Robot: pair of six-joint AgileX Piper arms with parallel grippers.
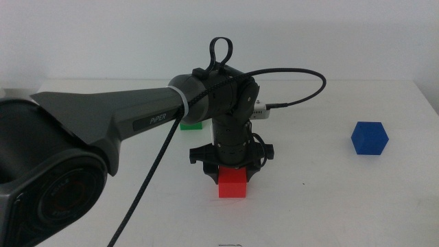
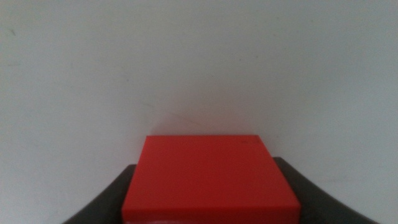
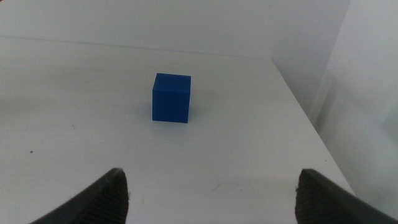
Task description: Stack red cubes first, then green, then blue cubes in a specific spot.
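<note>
The red cube sits at the table's middle front, directly under my left gripper, which points straight down. In the left wrist view the red cube fills the space between the two dark jaws, which press against its sides, so my left gripper is shut on it. The green cube shows only as a sliver behind the left arm. To the right stands the blue cube. My right gripper is open and empty, apart from the blue cube ahead of it, and does not show in the middle view.
The left arm's dark body stretches in from the left and covers much of that side. A black cable loops above the wrist. The white table's right edge runs close beyond the blue cube.
</note>
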